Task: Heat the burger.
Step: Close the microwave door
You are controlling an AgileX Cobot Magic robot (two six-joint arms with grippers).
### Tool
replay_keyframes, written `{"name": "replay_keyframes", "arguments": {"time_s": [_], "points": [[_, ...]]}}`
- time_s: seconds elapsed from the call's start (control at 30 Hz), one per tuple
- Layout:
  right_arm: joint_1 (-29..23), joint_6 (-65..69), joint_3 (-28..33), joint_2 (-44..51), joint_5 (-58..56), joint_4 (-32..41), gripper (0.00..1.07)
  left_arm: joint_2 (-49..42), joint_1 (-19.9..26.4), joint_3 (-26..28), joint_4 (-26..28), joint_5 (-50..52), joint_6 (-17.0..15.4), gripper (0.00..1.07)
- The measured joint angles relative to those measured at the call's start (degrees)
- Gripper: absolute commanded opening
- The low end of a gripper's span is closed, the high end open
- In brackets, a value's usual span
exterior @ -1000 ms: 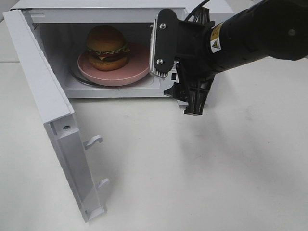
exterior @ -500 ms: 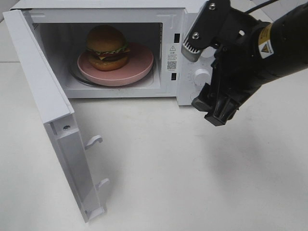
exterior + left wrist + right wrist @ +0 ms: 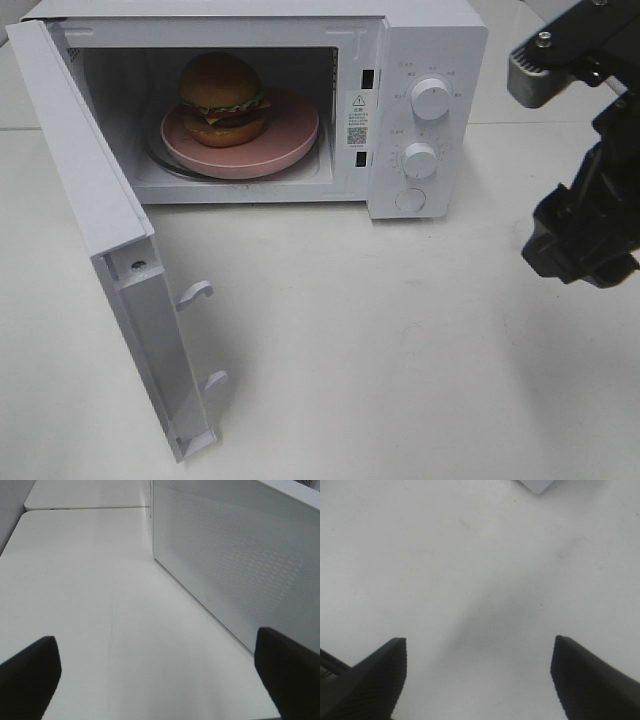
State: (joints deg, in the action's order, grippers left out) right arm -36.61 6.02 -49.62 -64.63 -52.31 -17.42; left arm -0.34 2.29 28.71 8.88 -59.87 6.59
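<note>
The burger (image 3: 222, 98), with golden-brown buns, lettuce and tomato, sits on a round pink plate (image 3: 290, 135) inside the white microwave (image 3: 425, 45). The microwave door (image 3: 95, 220) stands swung wide open to the left. My right gripper (image 3: 565, 160) hovers at the right edge of the high view, to the right of the control knobs (image 3: 430, 98), open and empty. In its wrist view the right gripper (image 3: 480, 680) has only bare table between its fingers (image 3: 375, 680). My left gripper (image 3: 160, 680) is open over the table beside a white dotted microwave panel (image 3: 240, 565). It lies outside the high view.
The white table (image 3: 350, 350) stretches in front of the microwave. Two door latch hooks (image 3: 195, 292) stick out from the open door's inner edge. A white corner (image 3: 537, 485) shows at the edge of the right wrist view.
My right gripper has drawn back from the microwave opening and moved right, past the control panel to the view's right edge. The burger, plate and door have not moved.
</note>
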Motion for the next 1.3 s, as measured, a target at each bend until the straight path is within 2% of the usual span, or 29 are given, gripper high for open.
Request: {"name": "replay_keyframes", "arguments": {"time_s": [0.27,0.53,0.63,0.8,0.83,0.87,1.0,1.13,1.3], "points": [[0.0,0.3,0.0,5.2,-6.0,1.9,0.76,0.0,0.0,0.0,0.0,0.0,0.0,1.03],[0.0,0.3,0.0,14.3,-9.8,4.2,0.76,0.0,0.0,0.0,0.0,0.0,0.0,1.03],[1.5,0.9,0.0,17.0,-11.2,5.4,0.76,0.0,0.0,0.0,0.0,0.0,0.0,1.03],[8.7,1.4,0.0,23.3,-12.4,6.4,0.76,0.0,0.0,0.0,0.0,0.0,0.0,1.03],[8.7,1.4,0.0,23.3,-12.4,6.4,0.76,0.0,0.0,0.0,0.0,0.0,0.0,1.03],[11.1,1.4,0.0,25.7,-12.5,6.5,0.76,0.0,0.0,0.0,0.0,0.0,0.0,1.03],[14.4,1.4,1.0,29.5,-12.5,6.6,0.76,0.0,0.0,0.0,0.0,0.0,0.0,1.03],[19.1,1.4,5.3,35.8,-12.7,6.9,0.76,0.0,0.0,0.0,0.0,0.0,0.0,1.03],[22.3,1.4,8.3,40.7,-12.5,7.3,0.76,0.0,0.0,0.0,0.0,0.0,0.0,1.03]]}}
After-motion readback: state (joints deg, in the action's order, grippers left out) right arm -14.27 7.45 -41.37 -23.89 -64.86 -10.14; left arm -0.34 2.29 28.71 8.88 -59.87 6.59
